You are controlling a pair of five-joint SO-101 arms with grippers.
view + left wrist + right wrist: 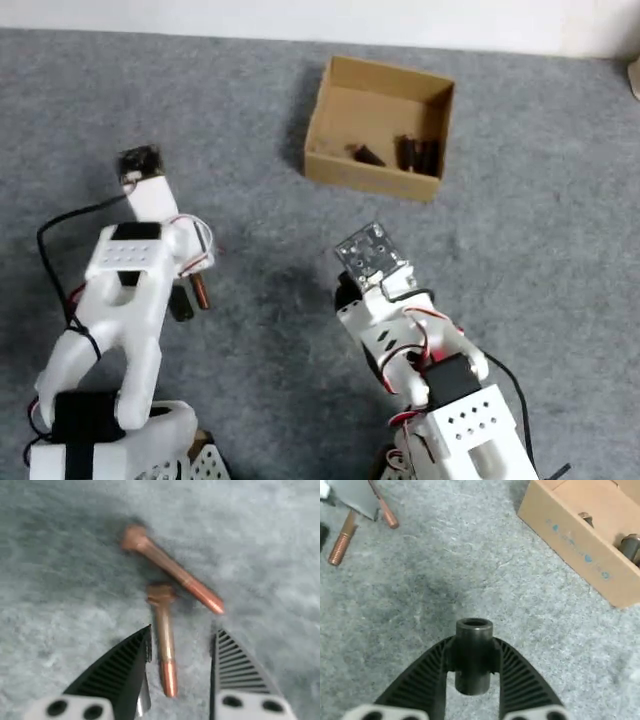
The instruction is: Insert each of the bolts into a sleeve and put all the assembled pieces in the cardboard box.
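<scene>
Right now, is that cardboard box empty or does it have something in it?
Not empty: the cardboard box has several dark pieces lying on its floor near the front wall.

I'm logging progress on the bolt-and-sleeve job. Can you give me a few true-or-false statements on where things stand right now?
1. The right gripper holds a dark sleeve in its jaws. True.
2. The cardboard box already has dark pieces in it. True.
3. Both copper bolts lie in the box. False: they lie on the grey table cover.
4. The left gripper has its jaws shut on a bolt. False: it is open, with one bolt lying between its jaws.
</scene>
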